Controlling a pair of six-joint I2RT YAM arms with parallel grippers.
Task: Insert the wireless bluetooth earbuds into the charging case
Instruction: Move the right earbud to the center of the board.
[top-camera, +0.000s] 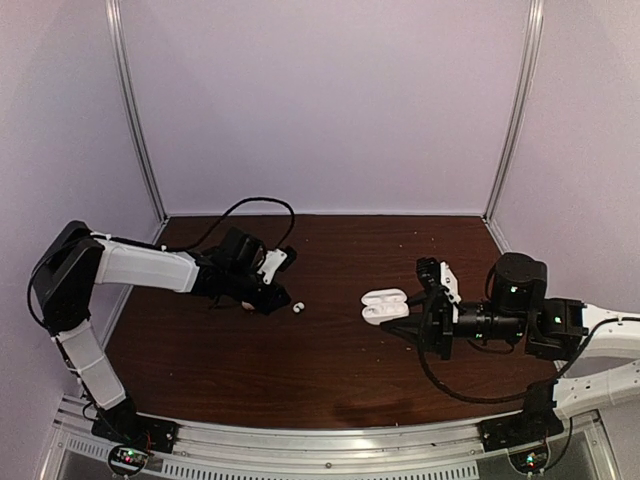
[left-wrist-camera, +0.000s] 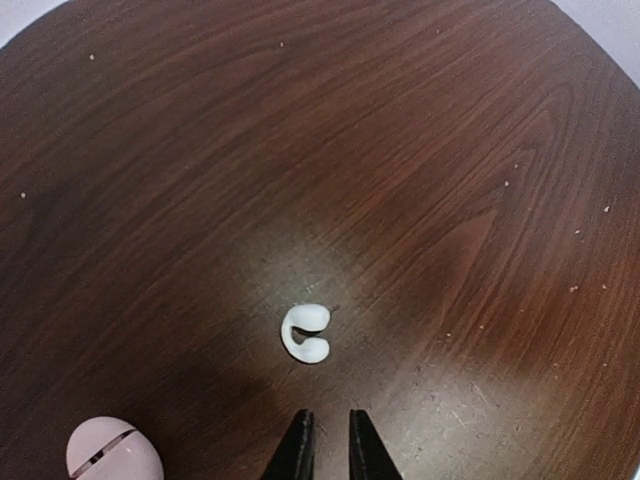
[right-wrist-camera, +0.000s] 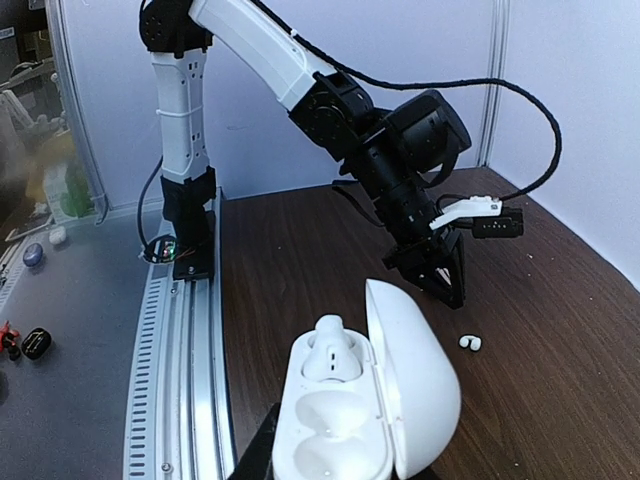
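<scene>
Earbud one (right-wrist-camera: 328, 352) in open charging case (right-wrist-camera: 420, 390) | earbud two (left-wrist-camera: 306, 333) on table (left-wrist-camera: 450, 150) | left gripper (left-wrist-camera: 331, 418) barely parted | right gripper (top-camera: 408, 312) grips case

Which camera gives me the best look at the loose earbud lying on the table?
Left wrist: the earbud lies large and unobstructed just ahead of the left end effector. Top external shows only a white speck; right wrist shows it tiny beyond the charging case.
</scene>
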